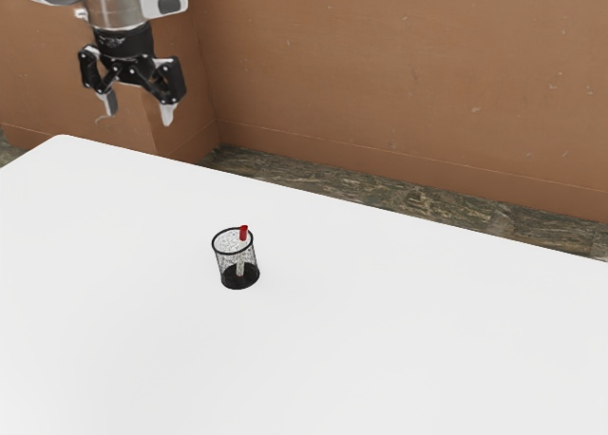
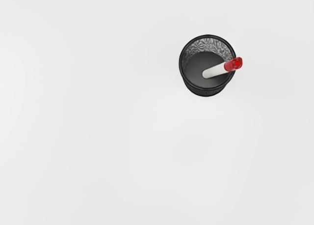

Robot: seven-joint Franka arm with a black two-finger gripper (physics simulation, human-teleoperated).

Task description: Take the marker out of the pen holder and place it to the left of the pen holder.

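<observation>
One marker (image 2: 216, 70), white with a red cap, leans inside the black mesh pen holder (image 2: 206, 92), cap at the rim, on the white counter (image 1: 380, 349). Farther back, the claw (image 1: 139, 115) hangs raised, fingers wide apart, apparently empty.

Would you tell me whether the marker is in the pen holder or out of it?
In: the marker leans inside the pen holder, its red end reaching above the rim.

Marker (image 2: 215, 70) in pen holder (image 2: 205, 92), on table (image 1: 408, 340)
</observation>
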